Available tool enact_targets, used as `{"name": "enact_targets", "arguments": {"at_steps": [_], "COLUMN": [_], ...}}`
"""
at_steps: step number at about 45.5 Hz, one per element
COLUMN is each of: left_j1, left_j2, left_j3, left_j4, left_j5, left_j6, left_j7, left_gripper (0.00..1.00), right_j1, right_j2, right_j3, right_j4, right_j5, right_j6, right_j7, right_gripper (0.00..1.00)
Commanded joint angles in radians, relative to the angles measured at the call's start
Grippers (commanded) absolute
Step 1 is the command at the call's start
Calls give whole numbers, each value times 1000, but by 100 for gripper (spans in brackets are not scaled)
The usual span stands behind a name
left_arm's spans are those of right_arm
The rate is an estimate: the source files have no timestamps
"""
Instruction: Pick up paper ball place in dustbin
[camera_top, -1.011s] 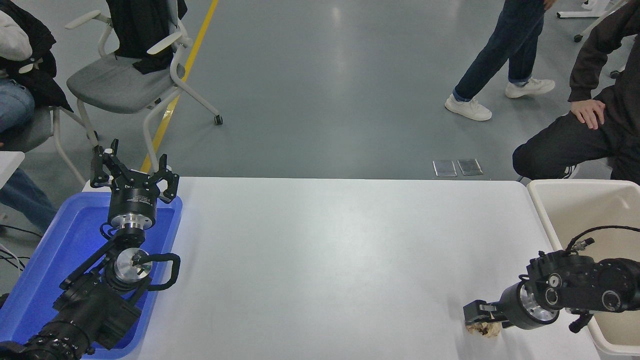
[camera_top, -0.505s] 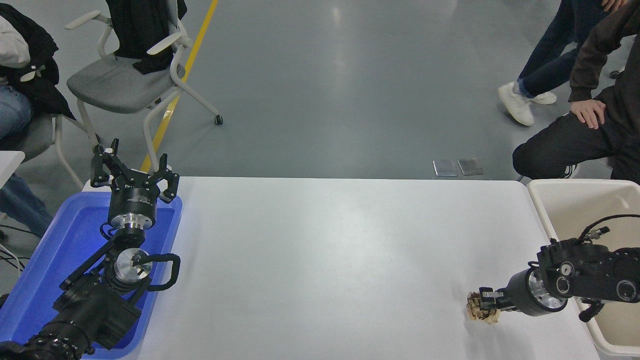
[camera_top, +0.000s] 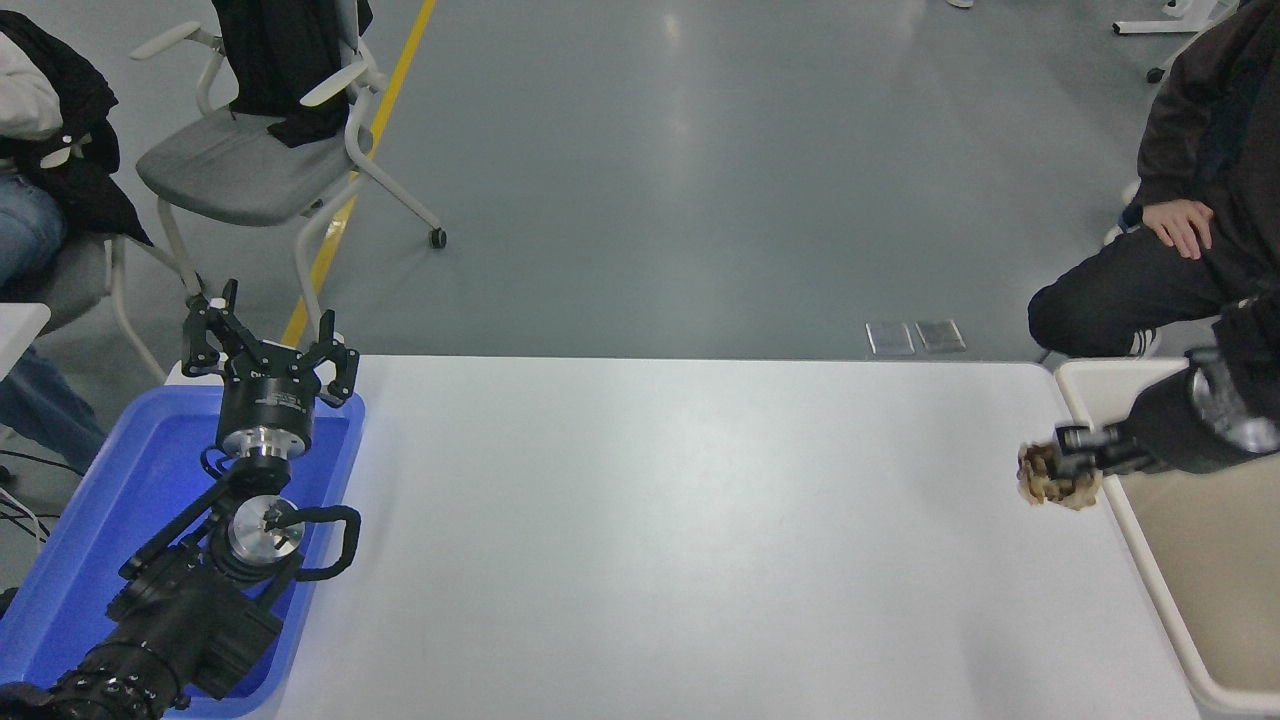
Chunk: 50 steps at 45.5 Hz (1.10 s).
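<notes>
Paper ball (camera_top: 1058, 478) is off the white table (camera_top: 680, 540) right now, pinched in the right gripper (camera_top: 1078, 452), which is clamped tight around it. It hangs just beside the near-left rim of the cream dustbin (camera_top: 1130, 515), not over the opening yet. The right arm comes in across the bin from the right edge and looks a bit blurry. Left gripper (camera_top: 268, 345) is parked over the blue tray (camera_top: 120, 480) at lower left, fingers spread wide with nothing in them. A person's hand (camera_top: 1180, 225) rests on a knee behind the bin.
</notes>
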Motion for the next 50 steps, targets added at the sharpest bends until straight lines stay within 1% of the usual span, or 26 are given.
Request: {"name": "enact_targets", "arguments": {"at_steps": [1, 8, 13, 16, 19, 28, 35, 41, 46, 50], "left_j1": [0, 0, 0, 0, 0, 0, 0, 0, 0, 0], "left_j2": [0, 0, 0, 0, 0, 0, 0, 0, 0, 0], "left_j3": [-1, -1, -1, -1, -1, -1, -1, -1, -1, -1], "left_j4": [0, 0, 0, 0, 0, 0, 0, 0, 1, 0], "left_j5": [1, 1, 1, 0, 0, 1, 0, 0, 0, 0], "left_j6": [0, 0, 0, 0, 0, 0, 0, 0, 0, 0], "left_j7": [0, 0, 0, 0, 0, 0, 0, 0, 0, 0], "left_gripper": [99, 99, 99, 99, 99, 99, 99, 99, 99, 99], "right_j1": [285, 312, 304, 295, 280, 90, -173, -444, -636, -757], "right_j2": [58, 82, 78, 70, 50, -74, -132, -151, -151, -151], "right_j3": [-149, -164, -181, -213, -242, -204, -62, 156, 314, 383], "right_j4": [46, 46, 35, 13, -47, -326, -569, -748, -824, -836], "right_j5": [72, 95, 90, 66, 26, -149, -218, -226, -226, -226], "right_j6": [98, 104, 104, 103, 101, 98, 88, 61, 37, -38], "right_j7": [0, -3, -11, -11, -9, 0, 5, 9, 9, 9], "right_gripper": [0, 0, 0, 0, 0, 0, 0, 0, 0, 0]}}
